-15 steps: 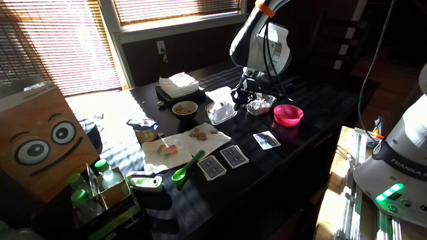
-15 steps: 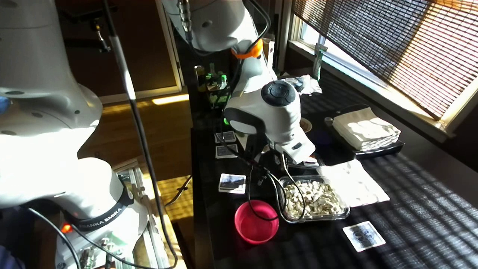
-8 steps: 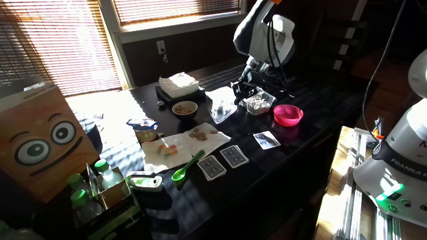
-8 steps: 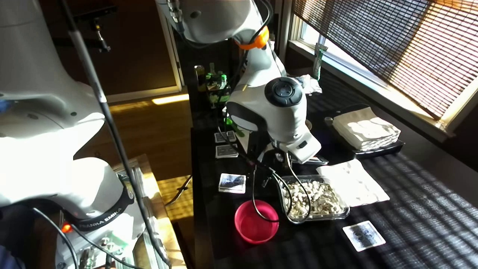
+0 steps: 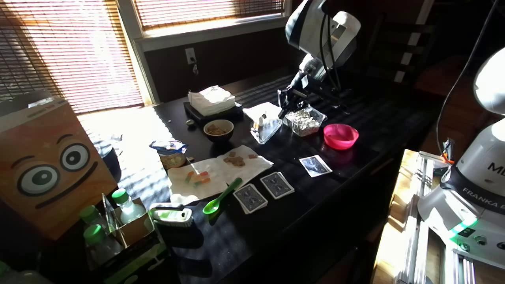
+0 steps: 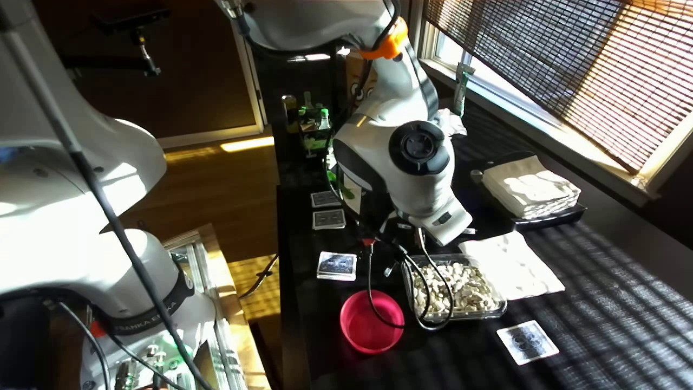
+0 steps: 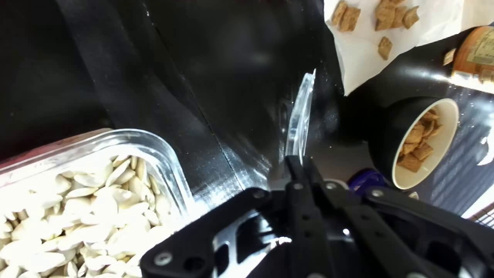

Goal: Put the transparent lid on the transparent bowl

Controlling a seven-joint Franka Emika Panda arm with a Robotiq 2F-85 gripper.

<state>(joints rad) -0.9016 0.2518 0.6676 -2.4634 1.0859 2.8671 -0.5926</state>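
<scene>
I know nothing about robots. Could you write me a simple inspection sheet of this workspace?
Surface: dark table, striped with sunlight.
Job's things: transparent lid, held tilted, not yet on the transparent bowl, which holds pale seeds.
Clutter: pink bowl, playing cards, green spoon, napkin stack, dark-sided bowl of brown squares.
Pincer: closed, pinching the lid.
Cables: they loop in front of the pink bowl in an exterior view; can't tell whether they touch it.
Surroundings: window blinds with bright light behind; wall socket.
</scene>
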